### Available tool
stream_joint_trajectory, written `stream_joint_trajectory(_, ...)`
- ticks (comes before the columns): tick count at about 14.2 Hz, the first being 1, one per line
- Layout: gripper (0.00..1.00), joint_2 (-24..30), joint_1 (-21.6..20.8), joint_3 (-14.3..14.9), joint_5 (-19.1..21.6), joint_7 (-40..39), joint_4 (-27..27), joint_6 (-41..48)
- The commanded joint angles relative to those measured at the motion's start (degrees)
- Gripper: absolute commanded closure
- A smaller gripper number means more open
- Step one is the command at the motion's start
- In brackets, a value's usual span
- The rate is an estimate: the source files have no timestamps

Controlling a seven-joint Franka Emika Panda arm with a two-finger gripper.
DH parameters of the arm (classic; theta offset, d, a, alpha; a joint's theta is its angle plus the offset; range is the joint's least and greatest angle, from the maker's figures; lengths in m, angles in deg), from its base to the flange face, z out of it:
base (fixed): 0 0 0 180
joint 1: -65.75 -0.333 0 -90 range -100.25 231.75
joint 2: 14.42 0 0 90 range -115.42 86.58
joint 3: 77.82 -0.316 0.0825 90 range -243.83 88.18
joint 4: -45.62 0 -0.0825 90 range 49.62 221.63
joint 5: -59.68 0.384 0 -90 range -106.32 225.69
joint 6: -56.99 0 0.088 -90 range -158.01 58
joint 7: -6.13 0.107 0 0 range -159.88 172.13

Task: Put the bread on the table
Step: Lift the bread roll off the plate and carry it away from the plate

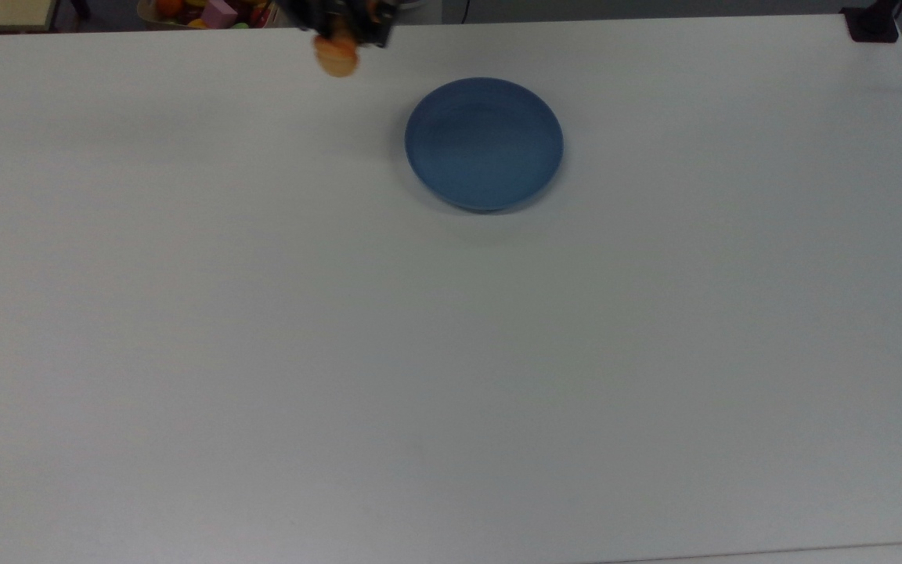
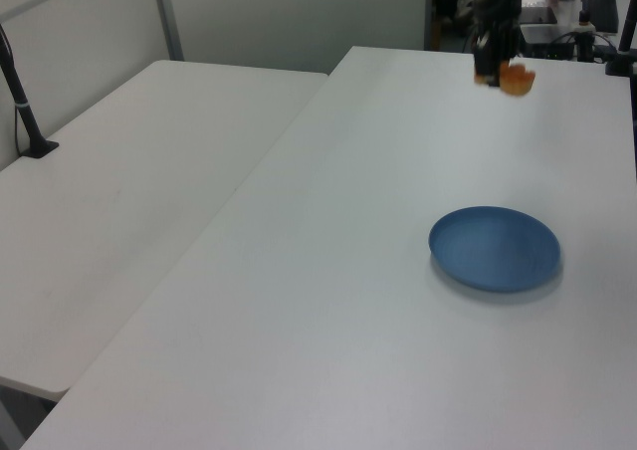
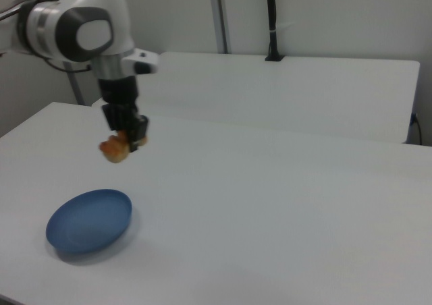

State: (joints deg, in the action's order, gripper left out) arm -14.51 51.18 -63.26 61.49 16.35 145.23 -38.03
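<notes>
The gripper (image 3: 123,140) pinches the blurred bread (image 3: 115,149) in the air above the desk (image 3: 283,210), beside the blue plate (image 3: 89,220); the top view's upper edge crops the gripper.

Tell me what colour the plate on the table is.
Blue, a plain matte dark shade all over the plate. The top view shows it best.

The small golden-orange bread (image 1: 337,56) (image 2: 517,79) (image 3: 115,149) hangs in the air, off the plain white worktop (image 1: 451,352) (image 2: 378,301) (image 3: 283,204), near its far edge in the top view.
</notes>
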Motion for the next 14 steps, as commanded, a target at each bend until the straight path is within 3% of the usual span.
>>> stream_joint_trajectory(1,1.0,-0.52,8.48,0.03,0.49,-11.51,-2.05,1.24)
stream_joint_trajectory(4,1.0,-1.75,14.46,0.03,0.04,-18.47,-1.87,-2.17)
stream_joint_trajectory(6,1.0,-5.6,18.77,0.03,-0.04,-21.29,-1.61,-6.82)
stream_joint_trajectory(11,1.0,-16.07,22.13,0.03,-3.99,-21.65,-1.43,-17.73)
stream_joint_trajectory(14,1.0,-18.1,23.62,0.03,-6.28,-23.48,1.54,-22.12)
